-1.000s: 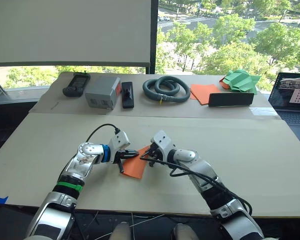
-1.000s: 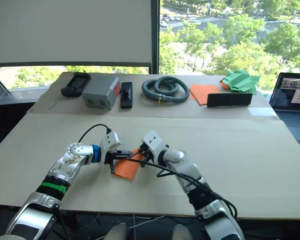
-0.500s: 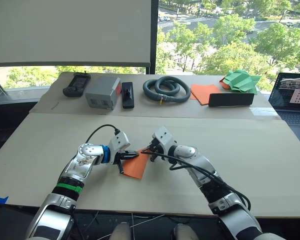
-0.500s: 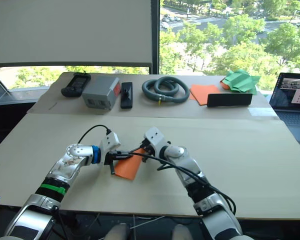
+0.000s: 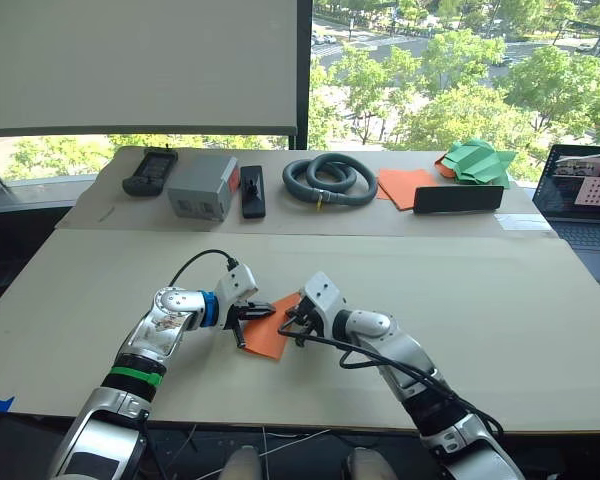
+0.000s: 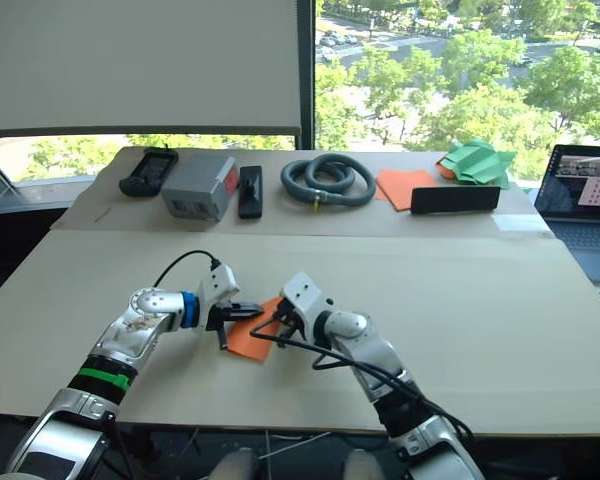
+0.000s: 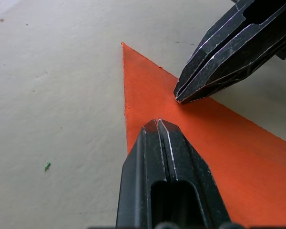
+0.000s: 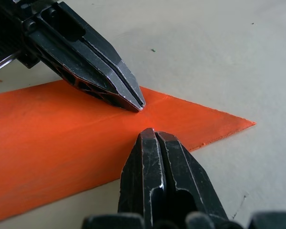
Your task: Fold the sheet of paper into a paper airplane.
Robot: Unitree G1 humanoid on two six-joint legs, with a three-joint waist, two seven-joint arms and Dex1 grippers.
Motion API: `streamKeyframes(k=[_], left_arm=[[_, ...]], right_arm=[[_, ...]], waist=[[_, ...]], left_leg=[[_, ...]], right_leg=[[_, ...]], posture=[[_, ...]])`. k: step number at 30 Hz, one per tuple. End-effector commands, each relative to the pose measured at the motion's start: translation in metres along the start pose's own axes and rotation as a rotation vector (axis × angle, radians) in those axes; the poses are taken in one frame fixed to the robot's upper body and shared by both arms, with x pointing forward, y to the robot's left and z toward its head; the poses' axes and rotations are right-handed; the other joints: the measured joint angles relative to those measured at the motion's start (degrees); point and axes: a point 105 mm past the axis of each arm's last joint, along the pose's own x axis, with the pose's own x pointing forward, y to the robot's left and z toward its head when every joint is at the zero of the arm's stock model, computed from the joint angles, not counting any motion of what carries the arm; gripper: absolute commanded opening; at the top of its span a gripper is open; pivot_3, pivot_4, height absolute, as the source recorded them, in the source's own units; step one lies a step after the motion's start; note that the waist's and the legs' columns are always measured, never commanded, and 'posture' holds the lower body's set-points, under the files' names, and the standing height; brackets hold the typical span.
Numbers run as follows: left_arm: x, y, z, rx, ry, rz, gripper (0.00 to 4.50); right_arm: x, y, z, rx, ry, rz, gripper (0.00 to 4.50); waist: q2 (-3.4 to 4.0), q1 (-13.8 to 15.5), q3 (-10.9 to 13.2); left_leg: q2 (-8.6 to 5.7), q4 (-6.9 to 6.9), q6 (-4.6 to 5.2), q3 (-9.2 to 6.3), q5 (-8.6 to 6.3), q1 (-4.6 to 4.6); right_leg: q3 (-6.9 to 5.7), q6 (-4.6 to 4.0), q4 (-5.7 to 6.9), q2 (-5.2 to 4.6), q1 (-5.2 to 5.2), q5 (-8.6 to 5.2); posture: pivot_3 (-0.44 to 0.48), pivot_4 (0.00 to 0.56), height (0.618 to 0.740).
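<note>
**A:** Where does your sheet of paper (image 5: 271, 331) lie?

**B:** Flat on the near counter (image 5: 500, 300), at the middle of its front part, between your two arms. It is folded to a narrow orange wedge. In the head views its long axis runs on a slant, from the near-left end up toward the far right. The wrist views show one end tapering to a sharp tip and the other end widening out of the picture; which end that is in the head views you cannot tell.

**A:** And the pincers?

**B:** Your left pincer (image 5: 246, 314) comes in from the left with both fingers pressed together, nothing between them, its tip down on the paper's upper face. Your right pincer (image 5: 298, 322) comes from the right, fingers likewise closed on nothing. In the left wrist view its tip (image 7: 178, 97) touches the paper close to the pointed end. The two tips face each other across the wedge, near one another but apart.

**A:** What else is about?

**B:** On the far counter, close together: a flat orange sheet (image 5: 405, 184), green folded paper (image 5: 476, 161) and a coiled grey hose (image 5: 330, 178).
</note>
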Motion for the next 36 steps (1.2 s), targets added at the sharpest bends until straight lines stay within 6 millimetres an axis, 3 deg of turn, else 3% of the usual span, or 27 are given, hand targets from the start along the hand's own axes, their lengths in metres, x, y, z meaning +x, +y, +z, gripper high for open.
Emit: streamKeyframes(k=[1,36], left_arm=[[-0.001,-0.006,-0.022,-0.035,0.089,-0.017,0.04],[-0.002,-0.014,-0.028,-0.050,0.103,-0.028,0.04]], right_arm=[[0.004,0.021,-0.030,0.047,0.129,0.081,0.00],[-0.017,0.069,-0.047,0.080,0.227,0.283,0.00]], waist=[[0.00,0.0,0.0],[-0.03,-0.1,-0.2]], left_leg=[[0.00,0.00,0.00,0.00,0.00,0.00],[0.01,0.00,-0.16,0.00,-0.10,0.00]], right_leg=[[0.00,0.00,0.00,0.00,0.00,0.00],[0.01,-0.01,-0.05,0.00,-0.01,-0.02]], posture=[[0.000,0.150,0.711],[0.000,0.150,0.711]])
